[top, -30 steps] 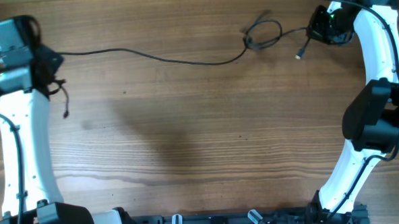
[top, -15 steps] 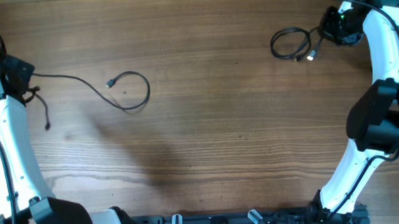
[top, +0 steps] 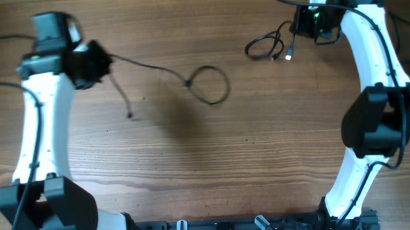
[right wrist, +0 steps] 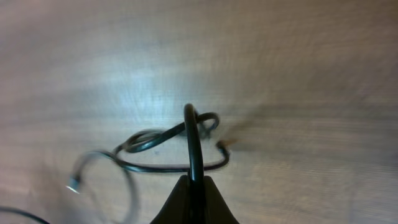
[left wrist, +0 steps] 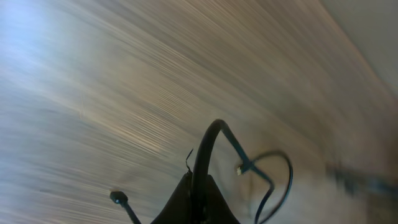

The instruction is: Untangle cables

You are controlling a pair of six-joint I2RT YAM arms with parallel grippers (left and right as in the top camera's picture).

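Most of the wooden table (top: 193, 171) is open: the whole near half is bare down to the arm bases, and a wide strip of bare wood runs between the two arms. The left cable (top: 210, 83) leads from the left gripper (top: 104, 59) out to the right and ends in a single round loop near the middle of the table. A short tail (top: 129, 116) with a plug on it drops from that gripper toward the near side. The right cable (top: 263, 48) lies as a small loose bundle of loops close to the far edge, just left of the right gripper (top: 299, 26).

Both grippers are clenched on their own cable; each wrist view shows the cord pinched between closed fingers and arching up out of them. The left arm stands along the left edge, reaching far and bent so its gripper points right. The right arm rises along the right edge and curls over at the far edge, its gripper pointing left.
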